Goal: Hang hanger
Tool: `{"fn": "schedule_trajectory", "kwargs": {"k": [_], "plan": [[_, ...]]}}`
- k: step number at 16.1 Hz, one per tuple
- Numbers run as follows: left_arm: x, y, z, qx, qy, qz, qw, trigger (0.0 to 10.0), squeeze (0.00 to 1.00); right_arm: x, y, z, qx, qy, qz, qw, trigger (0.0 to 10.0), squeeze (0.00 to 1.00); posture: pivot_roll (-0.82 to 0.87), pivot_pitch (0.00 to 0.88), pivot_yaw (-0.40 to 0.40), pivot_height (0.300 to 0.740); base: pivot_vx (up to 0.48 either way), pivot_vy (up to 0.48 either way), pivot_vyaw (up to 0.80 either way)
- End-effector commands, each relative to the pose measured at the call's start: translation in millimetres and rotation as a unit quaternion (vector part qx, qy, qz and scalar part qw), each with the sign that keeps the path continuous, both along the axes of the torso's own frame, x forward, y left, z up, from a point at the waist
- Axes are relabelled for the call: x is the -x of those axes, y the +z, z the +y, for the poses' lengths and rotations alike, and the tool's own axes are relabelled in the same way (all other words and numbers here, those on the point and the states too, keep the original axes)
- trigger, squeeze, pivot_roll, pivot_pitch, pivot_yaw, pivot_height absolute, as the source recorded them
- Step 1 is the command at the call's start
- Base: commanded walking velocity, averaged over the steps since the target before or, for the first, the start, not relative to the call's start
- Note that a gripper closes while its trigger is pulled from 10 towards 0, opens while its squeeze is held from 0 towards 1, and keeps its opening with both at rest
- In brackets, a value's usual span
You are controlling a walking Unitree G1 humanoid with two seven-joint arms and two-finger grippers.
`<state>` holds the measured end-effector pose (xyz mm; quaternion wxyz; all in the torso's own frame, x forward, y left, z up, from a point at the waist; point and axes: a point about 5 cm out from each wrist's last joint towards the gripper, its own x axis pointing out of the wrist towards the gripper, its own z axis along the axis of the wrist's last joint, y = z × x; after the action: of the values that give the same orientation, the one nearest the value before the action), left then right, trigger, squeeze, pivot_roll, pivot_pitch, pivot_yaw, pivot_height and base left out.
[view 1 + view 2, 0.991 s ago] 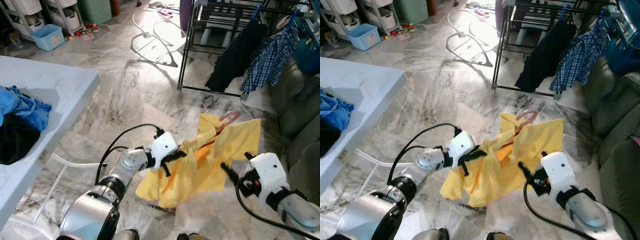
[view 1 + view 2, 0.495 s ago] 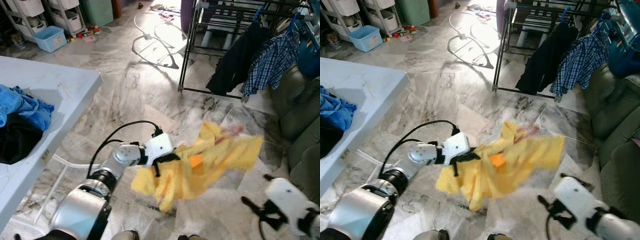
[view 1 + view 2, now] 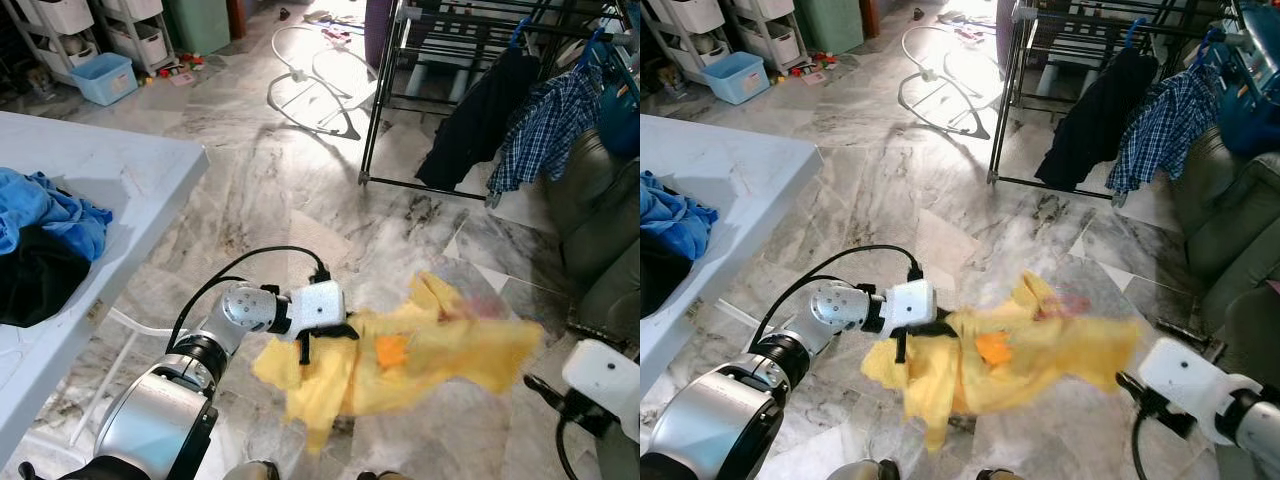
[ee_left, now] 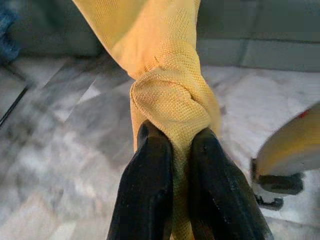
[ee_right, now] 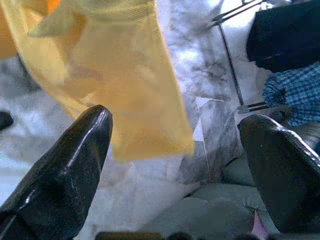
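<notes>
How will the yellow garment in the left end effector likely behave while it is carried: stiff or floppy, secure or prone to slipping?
Probably floppy: the yellow garment sags and folds below the left end effector. It looks light, a thin knit bunched between the fingers. The grip seems fairly secure, since the cloth is pinched in a thick wad, though the loose end near the right end effector may swing.

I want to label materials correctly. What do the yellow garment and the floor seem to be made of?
Garment: a soft knitted fabric, probably cotton or polyester. The left wrist view shows a fine mesh weave, matte, bunched between the left tool's fingers.
Floor: polished stone, probably marble tiles, judging by the grey veins, the glossy reflections and the tile joints.
</notes>
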<state>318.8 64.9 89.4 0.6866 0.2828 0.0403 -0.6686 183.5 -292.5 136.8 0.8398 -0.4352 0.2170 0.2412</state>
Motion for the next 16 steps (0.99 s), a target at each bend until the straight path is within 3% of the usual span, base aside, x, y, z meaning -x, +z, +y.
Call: {"fn": "schedule_trajectory", "kwargs": {"k": [1,5,6,16], "plan": [[0.5,14.6,-10.9,0.03,-0.046,-0.026,0.998,0.0,0.0,0.7,-5.0,3.3,0.0,0.028,0.022,0.999,10.0,0.0,-0.12,0.1,-0.012,0.74,0.0,0.0,0.0],[4.7,23.2,-20.1,0.062,-0.09,-0.025,0.994,0.0,0.0,-6.2,-12.2,4.9,-0.004,0.058,0.041,0.998,10.0,0.0,-0.11,0.104,-0.01,0.74,0.0,0.0,0.0],[5.6,23.9,-21.1,0.067,-0.096,-0.026,0.993,0.0,0.0,-10.6,-14.3,5.7,-0.019,0.055,0.039,0.998,0.0,0.0,-0.1,0.103,-0.01,0.74,0.0,0.0,0.0],[8.9,21.4,-18.8,0.061,-0.114,-0.027,0.991,0.0,0.0,0.9,-15.6,-3.7,-0.055,0.055,0.104,0.992,0.0,0.0,-0.11,0.112,-0.01,0.74,0.0,0.0,0.0]]}}
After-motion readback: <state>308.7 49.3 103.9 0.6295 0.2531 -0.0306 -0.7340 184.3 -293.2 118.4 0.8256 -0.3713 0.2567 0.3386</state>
